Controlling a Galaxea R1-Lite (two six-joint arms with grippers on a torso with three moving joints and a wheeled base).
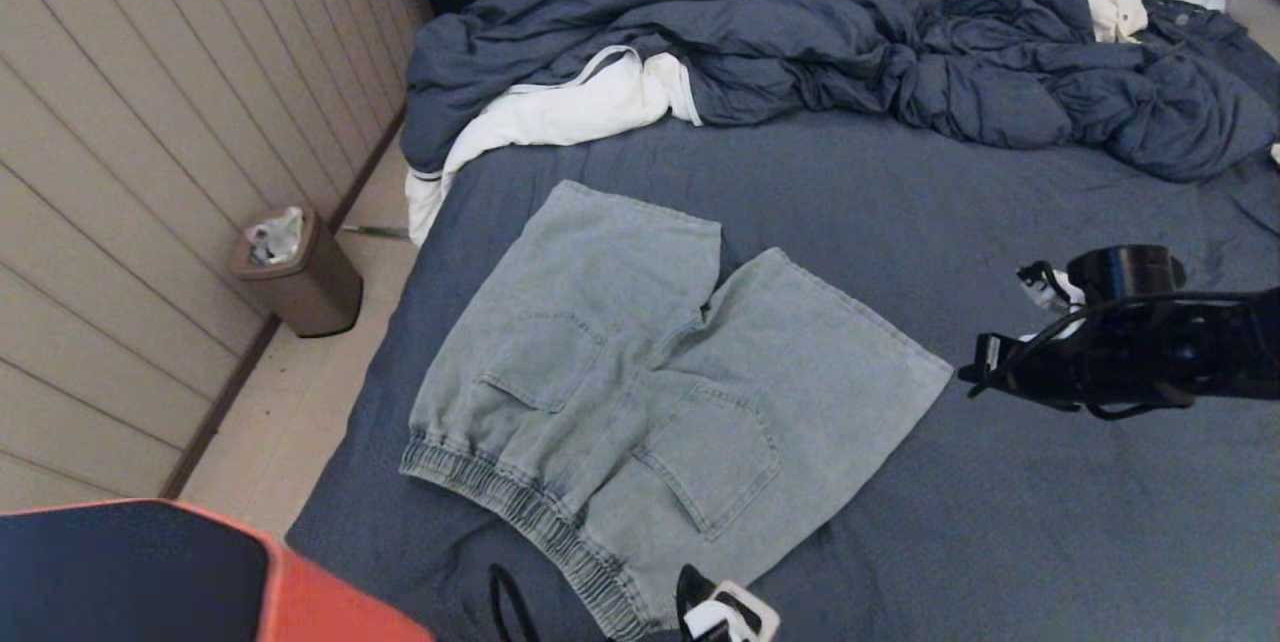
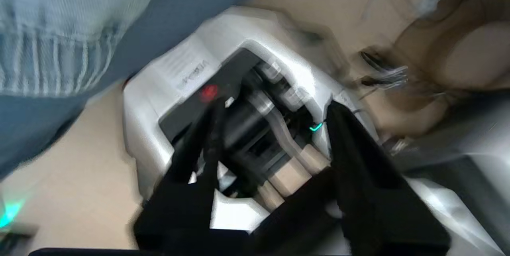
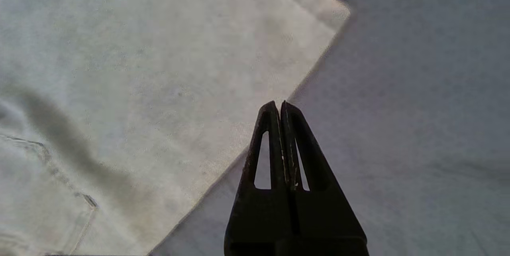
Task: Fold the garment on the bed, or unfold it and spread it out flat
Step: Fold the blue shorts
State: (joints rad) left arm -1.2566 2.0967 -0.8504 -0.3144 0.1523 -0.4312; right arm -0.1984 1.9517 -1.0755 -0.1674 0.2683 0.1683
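The pale blue denim shorts [image 1: 640, 392] lie spread flat on the dark slate-blue bed [image 1: 1000, 522], back pockets up, with the elastic waistband toward the near left edge. My right gripper [image 1: 968, 374] hovers just off the hem corner of the right-hand leg; in the right wrist view it [image 3: 280, 104] is shut and empty above the edge of the shorts [image 3: 159, 68] and the sheet [image 3: 418, 108]. My left arm [image 1: 725, 614] sits low at the near edge. The left gripper [image 2: 275, 128] is open and empty, with the waistband [image 2: 48, 60] off to one side.
A bulky dark blue duvet [image 1: 850, 32] is heaped across the far side of the bed, with a white garment [image 1: 560, 112] at its left end. A brown bin [image 1: 300, 272] stands on the floor by the wall. The robot's white base [image 2: 167, 80] lies under the left gripper.
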